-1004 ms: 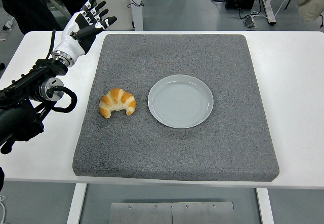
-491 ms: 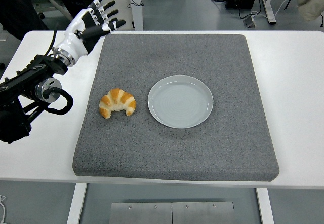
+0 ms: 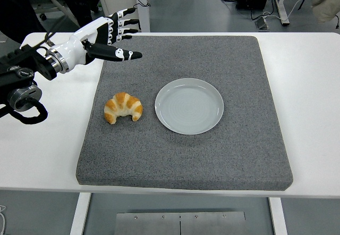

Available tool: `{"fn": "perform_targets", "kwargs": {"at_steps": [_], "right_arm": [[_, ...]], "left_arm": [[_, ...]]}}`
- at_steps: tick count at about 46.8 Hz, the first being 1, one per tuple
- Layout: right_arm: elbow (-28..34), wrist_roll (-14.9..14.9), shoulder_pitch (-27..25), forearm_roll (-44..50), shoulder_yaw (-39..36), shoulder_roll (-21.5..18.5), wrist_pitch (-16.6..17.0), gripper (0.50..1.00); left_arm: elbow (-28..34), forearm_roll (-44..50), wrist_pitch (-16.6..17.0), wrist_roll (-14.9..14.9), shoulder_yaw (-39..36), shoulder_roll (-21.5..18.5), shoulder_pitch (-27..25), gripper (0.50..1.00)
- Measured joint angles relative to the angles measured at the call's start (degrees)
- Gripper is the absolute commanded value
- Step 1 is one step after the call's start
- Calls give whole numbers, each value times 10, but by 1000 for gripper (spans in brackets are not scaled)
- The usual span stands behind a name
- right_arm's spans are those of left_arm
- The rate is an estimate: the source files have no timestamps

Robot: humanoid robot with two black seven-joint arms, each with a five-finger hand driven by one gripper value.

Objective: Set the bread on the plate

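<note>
Bread point(image 3: 123, 107), a golden croissant, lies on the left part of the grey mat point(image 3: 234, 155), its long axis running left to right and both tips curling toward the near edge, the humped back facing far. Just beside it on the right, not touching, sits the pale round plate point(image 3: 189, 106), bare, near the mat's middle. Nothing lies between the two. The mat covers most of the white table point(image 3: 313, 81).

Farther back and to the left, the left hand point(image 3: 109, 38) hovers above the mat's far left corner, well apart from the croissant, fingers point(image 3: 127, 25) stretched out and spread toward the right, thumb lowest, holding nothing. Half a second ago that hand was tilted up beyond the corner with fingertips aimed far and right; it has since swung inward and levelled out over the mat, the forearm turning with it. Croissant and plate have not moved.
</note>
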State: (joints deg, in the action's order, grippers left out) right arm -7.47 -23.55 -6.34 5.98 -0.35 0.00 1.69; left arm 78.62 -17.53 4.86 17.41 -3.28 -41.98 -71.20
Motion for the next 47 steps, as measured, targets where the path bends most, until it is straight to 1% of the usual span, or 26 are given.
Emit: {"fn": "perform_targets", "kwargs": {"at_steps": [3, 11, 14, 24, 28, 33, 37, 44, 47], "right_arm": [[0, 0, 0, 0, 0, 0, 0, 1000], [0, 0, 0, 0, 0, 0, 0, 1000], [0, 0, 1, 0, 0, 0, 0, 1000], [0, 0, 1, 0, 0, 0, 0, 1000], [0, 0, 2, 0, 0, 0, 0, 1000], [0, 0, 2, 0, 0, 0, 0, 1000], [0, 0, 2, 0, 0, 0, 0, 1000], [0, 0, 2, 0, 0, 0, 0, 1000], [0, 0, 2, 0, 0, 0, 0, 1000]], "left_arm": [[15, -33, 0, -5, -26, -12, -18, 943], [74, -141, 0, -37, -86, -54, -63, 942], [81, -185, 0, -41, -98, -63, -75, 942], [82, -302, 1, -41, -104, -86, -75, 942], [81, -338, 10, -39, -104, -92, -65, 942], [79, -358, 42, -36, -103, -86, -35, 942], [73, -370, 59, -33, -101, -78, -15, 942], [32, -375, 96, -23, -98, -40, 19, 942], [19, -375, 105, -16, -98, -25, 31, 942]]}}
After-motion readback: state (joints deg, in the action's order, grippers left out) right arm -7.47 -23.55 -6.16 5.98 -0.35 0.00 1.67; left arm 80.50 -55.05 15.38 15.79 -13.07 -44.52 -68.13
